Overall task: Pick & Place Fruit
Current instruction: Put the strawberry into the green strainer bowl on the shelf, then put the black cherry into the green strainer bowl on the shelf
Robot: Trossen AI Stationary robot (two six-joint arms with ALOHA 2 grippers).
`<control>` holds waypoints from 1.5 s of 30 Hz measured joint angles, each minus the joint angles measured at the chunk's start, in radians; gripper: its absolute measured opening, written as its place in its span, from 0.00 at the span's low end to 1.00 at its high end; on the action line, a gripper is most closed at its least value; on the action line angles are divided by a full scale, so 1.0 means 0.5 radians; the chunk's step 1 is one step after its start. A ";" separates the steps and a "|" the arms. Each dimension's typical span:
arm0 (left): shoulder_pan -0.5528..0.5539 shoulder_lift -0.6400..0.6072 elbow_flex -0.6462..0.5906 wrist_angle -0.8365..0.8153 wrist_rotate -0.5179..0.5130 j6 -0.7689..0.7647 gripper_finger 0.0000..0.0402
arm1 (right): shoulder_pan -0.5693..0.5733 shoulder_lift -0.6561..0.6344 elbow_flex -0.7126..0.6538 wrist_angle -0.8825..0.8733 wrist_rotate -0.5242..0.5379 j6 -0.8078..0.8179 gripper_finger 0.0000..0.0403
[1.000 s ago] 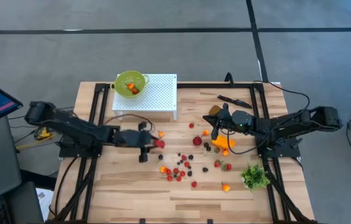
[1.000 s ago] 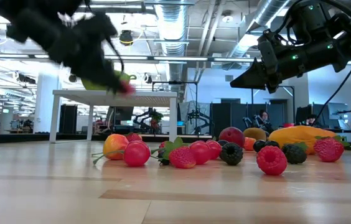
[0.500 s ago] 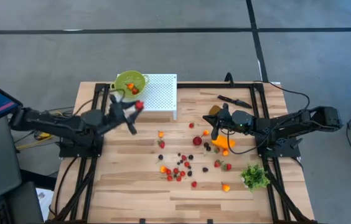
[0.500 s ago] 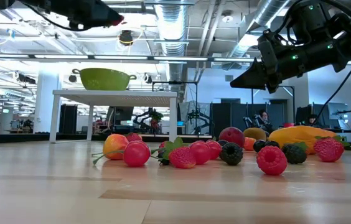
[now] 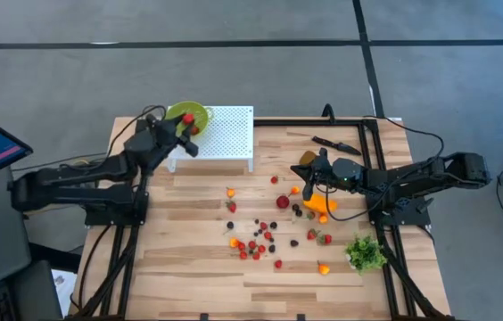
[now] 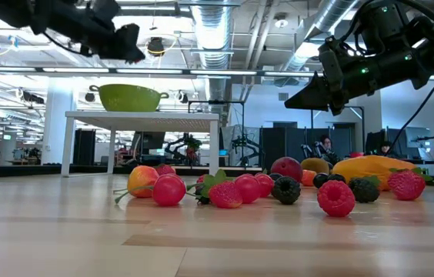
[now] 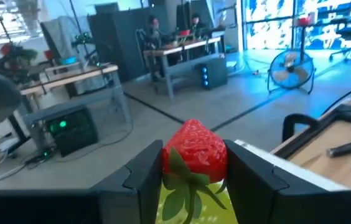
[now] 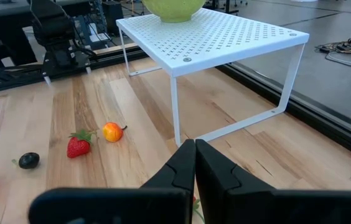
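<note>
From above, the left gripper point(image 5: 191, 134) hovers at the rim of the green bowl point(image 5: 184, 115), which sits on the white perforated shelf point(image 5: 225, 134) at the desk's point(image 5: 189, 276) far-left corner; a red strawberry point(image 5: 195, 130) shows between its fingers. The rest of the fruit point(image 5: 260, 241) lies scattered across the desk's middle, and the right gripper point(image 5: 308, 185) waits above the elongated orange fruit point(image 5: 319, 204) toward the right edge. At table height the bowl point(image 6: 131, 97) stands on the shelf point(image 6: 141, 117), with the left gripper point(image 6: 128, 48) above it and berries point(image 6: 232, 189) in a loose row on the desk. The left wrist view shows the strawberry point(image 7: 195, 151) pinched at its sides, the fingers point(image 7: 145, 171) partly apart around it, with the green bowl rim just below. It looks light, bumpy and slightly yielding, so a side grip across the widest part seems right; the leafy cap would likely slip. In the right wrist view the fingers point(image 8: 182, 165) are pressed together, holding nothing.
</note>
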 joint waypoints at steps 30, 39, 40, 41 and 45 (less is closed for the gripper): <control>0.136 0.280 0.000 -0.005 -0.036 0.053 0.47 | 0.000 0.000 0.000 0.000 0.000 0.000 0.01; 0.099 0.273 0.000 -0.007 -0.037 0.057 0.63 | 0.000 0.000 0.000 0.000 0.000 0.000 0.01; 0.083 0.261 0.000 -0.010 -0.037 0.058 0.64 | 0.000 0.000 0.000 0.000 0.000 0.000 0.01; 0.064 0.246 0.000 -0.005 -0.037 0.058 0.65 | 0.000 0.000 0.000 0.000 0.000 0.000 0.01; -0.081 0.162 -0.001 0.002 -0.035 0.057 0.66 | 0.000 0.000 0.000 0.000 0.000 0.000 0.01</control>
